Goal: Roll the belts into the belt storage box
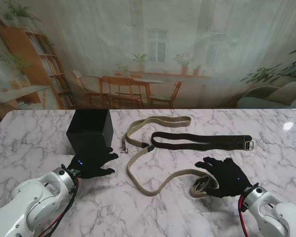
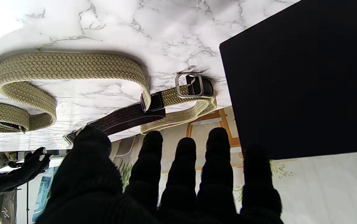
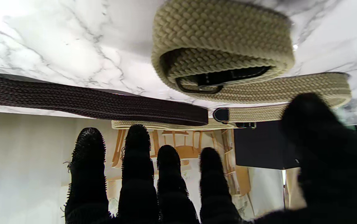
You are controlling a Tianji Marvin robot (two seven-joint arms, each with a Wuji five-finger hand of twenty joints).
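nearest to me, the right hand (image 1: 227, 177) hovered palm down above the marble table (image 1: 34, 143), its fingers apart and closed on nothing. just beside its thumb, toward the middle of the table, sat the small started coil (image 1: 203, 185) at one end of the tan belt (image 1: 152, 190). in the right wrist view the coil (image 3: 222, 46) showed a couple of turns wrapped round a dark buckle, and i could not tell whether the thumb touched it. this was the relation the coming move seemed to turn on: the coil lay to the left of the right hand, and the loose strap ran on from it leftward and away from me, so rolling would carry the coil along that line. the right hand was clearly the nearer one to it.

a little farther off on the other side, the left hand (image 1: 91, 164) hovered with fingers spread, holding nothing, touching or almost touching the near face of the black box (image 1: 90, 131). the tan belt curved past it to the right, close to its fingertips but apart.

farther still, a second tan belt lay looped near the table's middle, with its own buckle (image 2: 189, 84) lying just beside the box. the dark belt (image 1: 202, 142) lay stretched left to right across the right half of the table, its buckle at the right end, its left end overlapping a tan belt. none of the belts was yet in the box, so i judged the task to be at an early stage.
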